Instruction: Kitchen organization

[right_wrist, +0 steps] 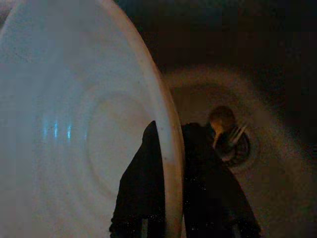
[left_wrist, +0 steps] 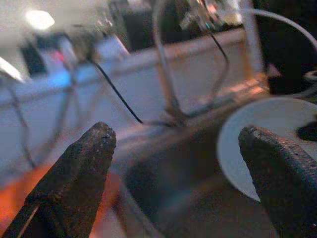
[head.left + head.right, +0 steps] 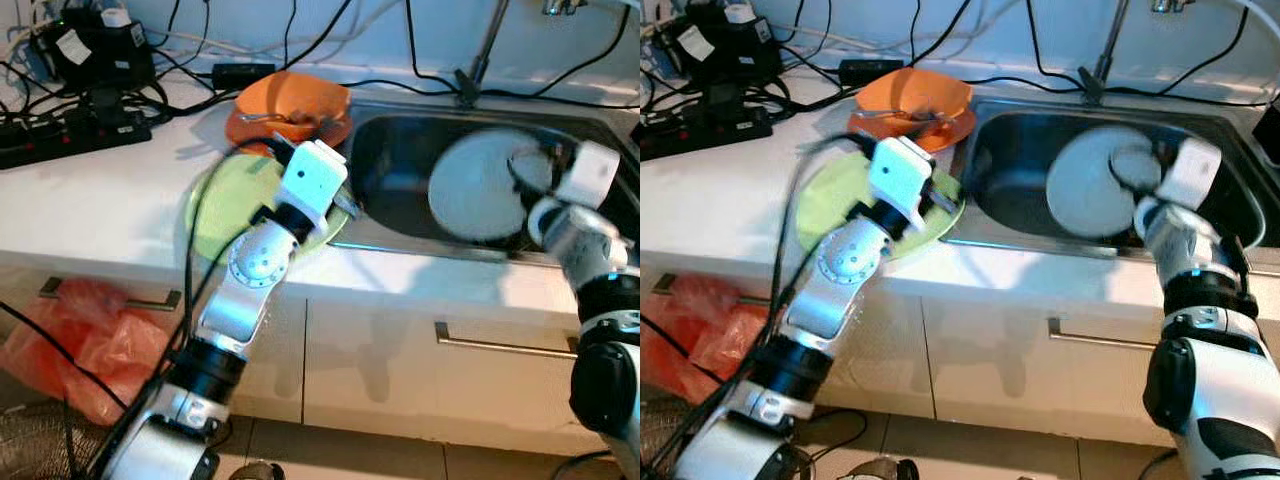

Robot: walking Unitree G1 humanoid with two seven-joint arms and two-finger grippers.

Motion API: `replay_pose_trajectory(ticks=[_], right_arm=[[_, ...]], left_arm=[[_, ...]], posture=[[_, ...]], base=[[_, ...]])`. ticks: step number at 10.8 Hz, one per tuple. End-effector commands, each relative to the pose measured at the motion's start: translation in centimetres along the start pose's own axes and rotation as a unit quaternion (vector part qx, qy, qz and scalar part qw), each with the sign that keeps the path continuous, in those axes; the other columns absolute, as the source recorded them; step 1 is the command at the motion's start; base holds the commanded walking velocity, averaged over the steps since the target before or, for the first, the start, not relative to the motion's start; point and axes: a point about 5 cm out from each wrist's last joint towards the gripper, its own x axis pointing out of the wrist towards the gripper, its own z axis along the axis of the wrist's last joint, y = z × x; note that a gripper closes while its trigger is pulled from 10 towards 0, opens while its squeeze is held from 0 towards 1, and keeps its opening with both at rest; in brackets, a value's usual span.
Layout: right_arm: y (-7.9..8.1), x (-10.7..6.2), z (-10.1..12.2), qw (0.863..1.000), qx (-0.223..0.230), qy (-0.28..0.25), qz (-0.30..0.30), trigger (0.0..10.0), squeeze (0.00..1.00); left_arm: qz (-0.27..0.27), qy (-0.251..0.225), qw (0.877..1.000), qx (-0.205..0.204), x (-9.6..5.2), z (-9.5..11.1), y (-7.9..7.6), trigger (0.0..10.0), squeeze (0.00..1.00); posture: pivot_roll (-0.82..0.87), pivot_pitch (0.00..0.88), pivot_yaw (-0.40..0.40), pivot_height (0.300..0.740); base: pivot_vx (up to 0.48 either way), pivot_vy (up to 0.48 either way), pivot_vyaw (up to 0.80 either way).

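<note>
The right tool point(image 1: 171, 218) pinches the rim of a white plate point(image 3: 480, 185), tilted on edge inside the steel sink point(image 3: 400, 150). The left tool point(image 2: 183, 163), spread, hovers over a green plate point(image 3: 215, 205) on the white bench point(image 3: 90, 200), beside orange dishes point(image 3: 290, 105).

We count one white plate point(image 3: 478, 190), one green plate point(image 3: 225, 205), one orange plate point(image 3: 290, 105), one sink point(image 3: 400, 150), two drawer handles point(image 3: 500, 345).

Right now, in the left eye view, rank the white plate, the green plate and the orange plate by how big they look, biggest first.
1. Green plate and white plate: about alike. The left arm covers part of the green plate, so I will not rank them.
2. Orange plate: smallest-looking, though it sits farthest back.

The right gripper pinches the white plate's rim.
</note>
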Motion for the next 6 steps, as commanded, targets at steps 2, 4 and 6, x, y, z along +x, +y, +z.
replay_pose_trajectory(ticks=[2,4,6], right_arm=[[0.5,0.1,1.4,0.999,-0.017,-0.025,0.015,1.4,0.0],[1.2,0.3,1.1,0.999,-0.033,-0.021,0.034,5.3,0.0],[1.7,0.5,0.2,0.998,-0.056,-0.011,0.041,8.6,0.0]], left_arm=[[-0.045,0.042,0.997,-0.055,0.1,0.0,-0.4,10.0,1.0],[-0.092,0.103,0.987,-0.079,0.0,0.0,-0.3,10.0,0.04],[-0.103,0.149,0.98,-0.078,-0.2,0.0,0.2,10.0,0.0]], posture=[[0.0,0.045,-0.024,0.74],[0.0,0.05,-0.024,0.74],[0.0,0.053,-0.022,0.74]], base=[[0.0,0.0,0.0],[0.0,0.0,0.0],[0.0,0.0,0.0]])
